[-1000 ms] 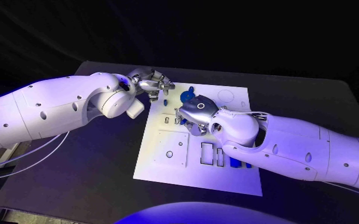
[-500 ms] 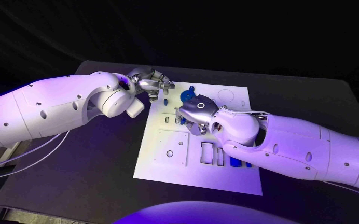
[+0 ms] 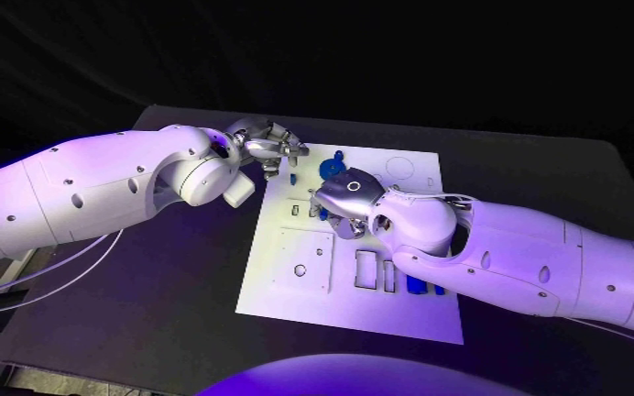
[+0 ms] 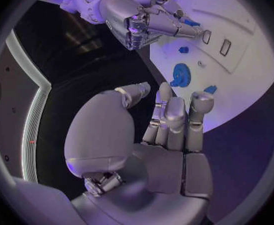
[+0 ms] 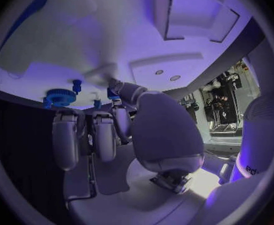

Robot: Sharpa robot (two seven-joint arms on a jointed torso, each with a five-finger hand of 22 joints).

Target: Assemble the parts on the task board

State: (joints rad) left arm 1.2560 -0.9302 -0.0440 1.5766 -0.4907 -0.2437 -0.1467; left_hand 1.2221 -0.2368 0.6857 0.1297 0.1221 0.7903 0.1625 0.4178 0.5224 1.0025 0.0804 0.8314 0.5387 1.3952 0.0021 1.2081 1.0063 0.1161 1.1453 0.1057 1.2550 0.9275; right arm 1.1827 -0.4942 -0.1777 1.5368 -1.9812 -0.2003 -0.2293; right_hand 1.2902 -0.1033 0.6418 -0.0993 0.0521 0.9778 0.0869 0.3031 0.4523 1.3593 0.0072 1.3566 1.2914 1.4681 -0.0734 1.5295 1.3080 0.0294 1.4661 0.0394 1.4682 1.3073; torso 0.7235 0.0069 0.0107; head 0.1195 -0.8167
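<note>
A black worktop [image 3: 158,304] is seen against a dark backdrop, with thin white cables [image 3: 53,279] draped over its near left corner and hanging past the edge.

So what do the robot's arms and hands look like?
Both arms are big, smooth white shells with small dark dots. The left arm has thin pale cables hanging beneath it. The right arm has thin wires near its wrist. The left hand and right hand are shiny silver metal.
</note>
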